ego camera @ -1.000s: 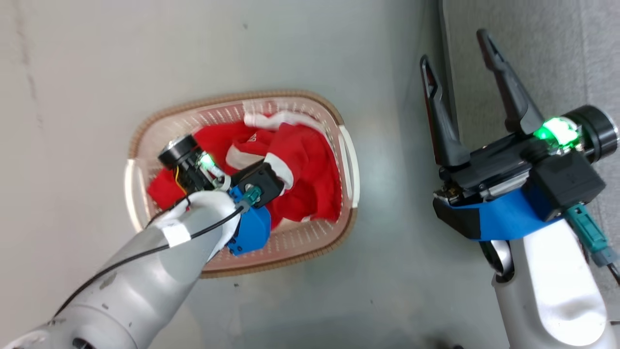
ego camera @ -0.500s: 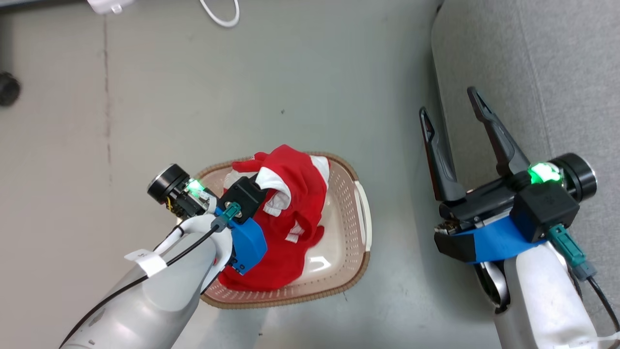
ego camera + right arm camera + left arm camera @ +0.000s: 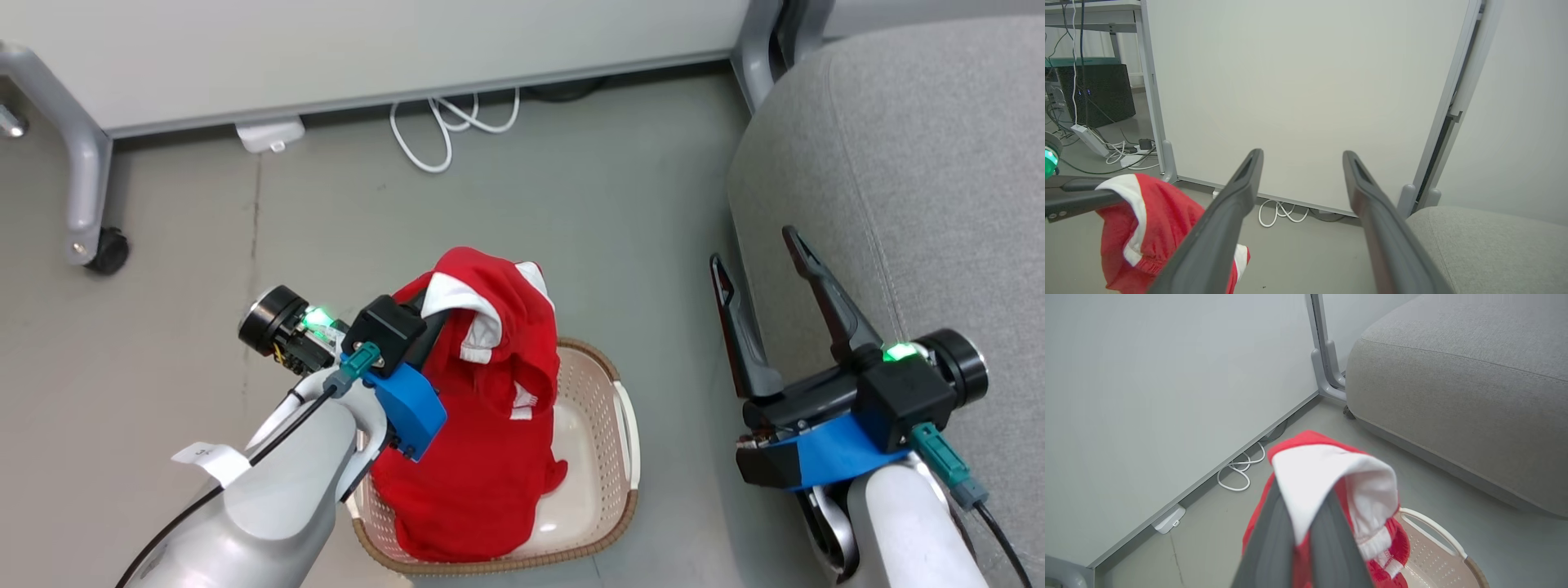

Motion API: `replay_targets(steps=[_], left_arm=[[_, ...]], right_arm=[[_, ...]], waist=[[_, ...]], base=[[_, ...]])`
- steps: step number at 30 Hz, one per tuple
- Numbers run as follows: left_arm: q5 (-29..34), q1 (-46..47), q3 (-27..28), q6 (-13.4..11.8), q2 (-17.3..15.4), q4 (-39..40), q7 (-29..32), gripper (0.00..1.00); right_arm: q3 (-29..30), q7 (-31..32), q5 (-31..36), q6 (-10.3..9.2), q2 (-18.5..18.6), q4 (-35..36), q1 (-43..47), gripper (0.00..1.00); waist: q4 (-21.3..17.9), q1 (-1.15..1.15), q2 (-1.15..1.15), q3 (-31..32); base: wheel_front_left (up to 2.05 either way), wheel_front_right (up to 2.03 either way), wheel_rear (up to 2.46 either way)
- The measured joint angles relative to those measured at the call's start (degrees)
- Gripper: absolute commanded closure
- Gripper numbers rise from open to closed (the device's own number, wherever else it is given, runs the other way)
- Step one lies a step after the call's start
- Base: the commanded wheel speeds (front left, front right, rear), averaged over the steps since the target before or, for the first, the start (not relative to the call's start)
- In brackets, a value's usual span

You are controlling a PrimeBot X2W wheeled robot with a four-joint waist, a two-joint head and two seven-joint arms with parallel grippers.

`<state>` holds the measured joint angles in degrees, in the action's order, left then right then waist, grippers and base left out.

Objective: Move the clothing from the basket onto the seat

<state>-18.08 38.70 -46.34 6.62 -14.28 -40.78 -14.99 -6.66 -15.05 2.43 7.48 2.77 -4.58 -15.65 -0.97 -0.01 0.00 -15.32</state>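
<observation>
One bundle of red clothing (image 3: 482, 433) is pinched tight in the left gripper (image 3: 429, 320) and held up over the basket (image 3: 608, 457), its lower end draped inside. The right gripper (image 3: 753, 247) is held wide open, nothing gripped, at the edge of the seat (image 3: 914, 163).

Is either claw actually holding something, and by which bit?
The left claw is shut on the red garment, pinching its white-trimmed edge near the top; the rest hangs into the basket. The right claw is open and holds nothing.
</observation>
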Motion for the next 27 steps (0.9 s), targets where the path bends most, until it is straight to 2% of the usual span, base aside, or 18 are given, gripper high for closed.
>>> replay_targets(steps=[11, 20, 27], left_arm=[[-1.0, -1.4, 6.3, 0.5, 0.8, 7.8, 0.0, 1.0], [-2.4, -2.2, 10.4, 0.6, 3.0, 14.5, 0.0, 1.0], [-2.7, -2.2, 11.2, 0.6, 4.3, 18.7, -0.1, 1.0]], right_arm=[[-0.2, 0.0, -1.2, 0.0, 0.0, -0.8, 3.7, 0.0], [-0.8, 0.0, -2.0, 0.0, 0.0, -1.2, 5.3, 0.0], [-1.1, 0.0, -2.6, 0.0, 0.0, -1.2, 6.0, 0.0]], waist=[[1.3, 0.01, 0.0, 5.8], [2.4, 0.01, 0.0, 8.8], [2.7, 0.01, 0.0, 9.6]], base=[[0.0, 0.0, 0.0], [0.0, 0.0, 0.0], [0.0, 0.0, 0.0]])
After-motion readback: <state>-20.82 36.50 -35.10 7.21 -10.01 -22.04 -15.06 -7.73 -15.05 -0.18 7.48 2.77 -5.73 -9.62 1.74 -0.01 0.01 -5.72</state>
